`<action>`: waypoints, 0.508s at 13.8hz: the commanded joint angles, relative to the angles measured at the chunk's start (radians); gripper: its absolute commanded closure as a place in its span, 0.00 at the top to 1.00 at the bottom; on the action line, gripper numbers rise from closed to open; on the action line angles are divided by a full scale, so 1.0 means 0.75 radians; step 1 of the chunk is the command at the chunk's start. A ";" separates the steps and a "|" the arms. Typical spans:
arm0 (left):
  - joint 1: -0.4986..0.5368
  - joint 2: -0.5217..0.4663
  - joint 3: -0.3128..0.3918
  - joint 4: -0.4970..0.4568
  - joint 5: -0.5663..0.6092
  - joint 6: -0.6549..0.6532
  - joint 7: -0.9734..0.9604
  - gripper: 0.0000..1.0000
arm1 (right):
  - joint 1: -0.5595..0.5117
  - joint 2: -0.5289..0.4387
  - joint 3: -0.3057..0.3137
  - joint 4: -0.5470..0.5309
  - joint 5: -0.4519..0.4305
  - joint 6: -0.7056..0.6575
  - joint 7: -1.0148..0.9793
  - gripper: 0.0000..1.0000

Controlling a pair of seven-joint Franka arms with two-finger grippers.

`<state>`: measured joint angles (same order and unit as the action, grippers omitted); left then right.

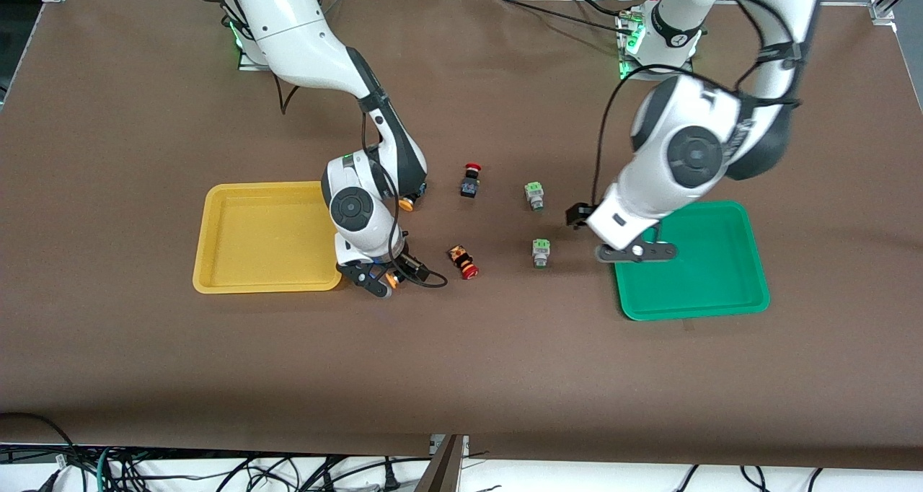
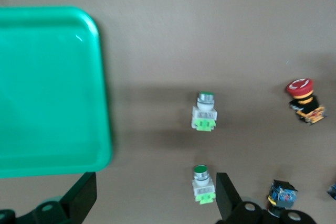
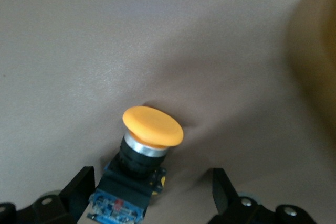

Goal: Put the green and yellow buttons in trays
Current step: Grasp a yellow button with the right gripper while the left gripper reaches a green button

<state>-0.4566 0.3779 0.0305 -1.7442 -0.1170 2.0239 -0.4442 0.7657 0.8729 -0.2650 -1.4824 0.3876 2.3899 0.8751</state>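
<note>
At the yellow and green trays, 2 robot arms with spread jaws work over scattered buttons.

Nearest the front camera, the right gripper (image 1: 381, 283) sits low just beside the yellow tray (image 1: 216, 239), fingers released and straddling a yellow button (image 3: 152, 126), apparently about to grasp it. The left gripper (image 1: 638, 252), also released and holding nothing, hovers over the green tray (image 1: 721, 290) at its edge, likely lining up on the far green button. Nearer the front camera lies another green button (image 1: 534, 194), and farther back a second yellow button (image 1: 407, 203), partly hidden by the right arm. 2 red buttons (image 1: 471, 178) lie between. Both trays hold nothing.
</note>
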 commanded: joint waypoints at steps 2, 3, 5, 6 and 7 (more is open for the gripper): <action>-0.162 -0.038 0.021 -0.247 -0.014 0.211 -0.268 1.00 | 0.000 0.024 0.002 0.036 0.025 0.004 0.009 0.85; -0.193 -0.021 0.021 -0.278 -0.014 0.250 -0.301 1.00 | 0.000 0.022 0.002 0.036 0.025 0.002 -0.007 0.66; -0.232 0.018 0.021 -0.323 -0.014 0.314 -0.385 1.00 | -0.006 0.000 0.000 0.040 0.013 -0.012 -0.027 0.23; -0.258 0.032 0.021 -0.358 -0.014 0.363 -0.392 1.00 | -0.011 -0.022 -0.002 0.040 0.007 -0.026 -0.056 0.06; -0.262 0.042 0.021 -0.398 -0.014 0.432 -0.400 1.00 | -0.013 -0.041 -0.009 0.042 0.005 -0.077 -0.099 0.00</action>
<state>-0.6274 0.4005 0.0288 -1.9912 -0.1171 2.2709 -0.7229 0.7640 0.8673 -0.2686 -1.4634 0.3874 2.3827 0.8518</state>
